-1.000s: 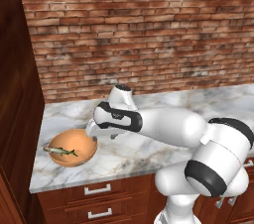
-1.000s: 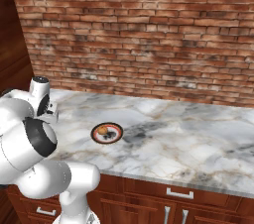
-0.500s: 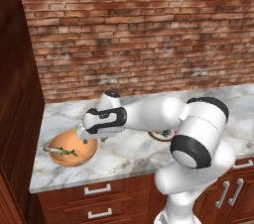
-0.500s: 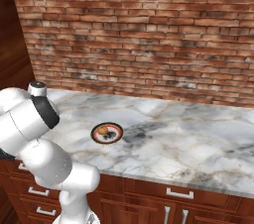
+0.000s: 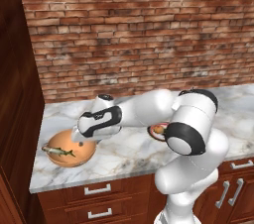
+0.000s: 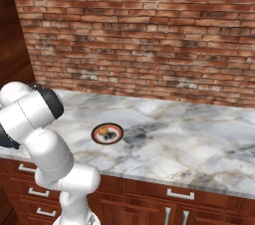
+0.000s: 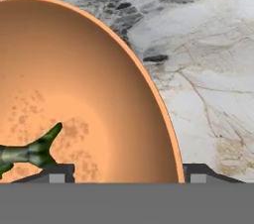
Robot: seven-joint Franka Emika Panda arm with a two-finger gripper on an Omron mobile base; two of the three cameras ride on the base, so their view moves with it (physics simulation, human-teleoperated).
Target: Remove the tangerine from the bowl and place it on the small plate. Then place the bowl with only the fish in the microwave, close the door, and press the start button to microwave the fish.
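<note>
- Since a second ago your arm has swung left and gone lower, and now its hand is right at the bowl [image 5: 69, 148].
- In the hand view your gripper [image 7: 124, 173] has one finger tip inside the bowl and one outside, so the right side of the rim sits between them.
- The outer tip is up against the rim, but you cannot tell if the gripper has a grip on it or is loose.
- The bowl sits near the left end of the counter [image 5: 129, 153], close to the front edge.
- The fish [image 5: 58, 151] lies in the bowl, and its tail points toward the finger tips in the hand view.
- The tangerine [image 6: 102, 131] is out of the bowl and sits on the small plate [image 6: 107, 134].
- The small plate is near the middle of the counter, well apart from the bowl.
- A brick wall [image 6: 149, 35] runs along the back of the counter.
</note>
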